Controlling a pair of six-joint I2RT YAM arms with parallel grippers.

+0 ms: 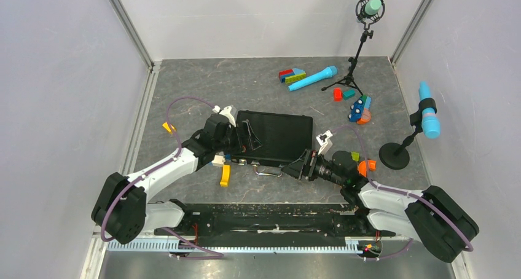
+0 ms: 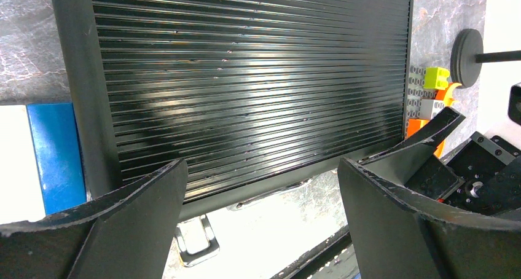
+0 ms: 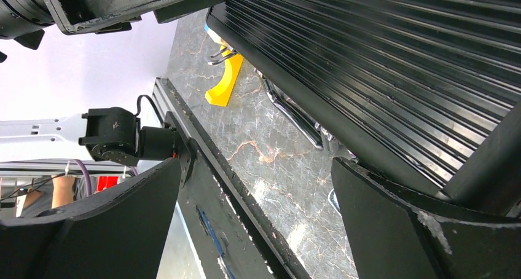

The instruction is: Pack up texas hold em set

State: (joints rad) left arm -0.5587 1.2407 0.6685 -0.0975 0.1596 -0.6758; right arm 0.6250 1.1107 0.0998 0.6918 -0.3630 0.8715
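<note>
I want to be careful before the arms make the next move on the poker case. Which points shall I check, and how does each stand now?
1. Black case lid down: ok, the ribbed top lies flat.
2. Left gripper open: ok, jaws spread at the case's left end.
3. Right gripper open: ok, jaws spread at its near right corner.
4. Silver latches fastened: cannot tell.
5. Space at the near edge free: not ok, a yellow block lies close to it.
</note>
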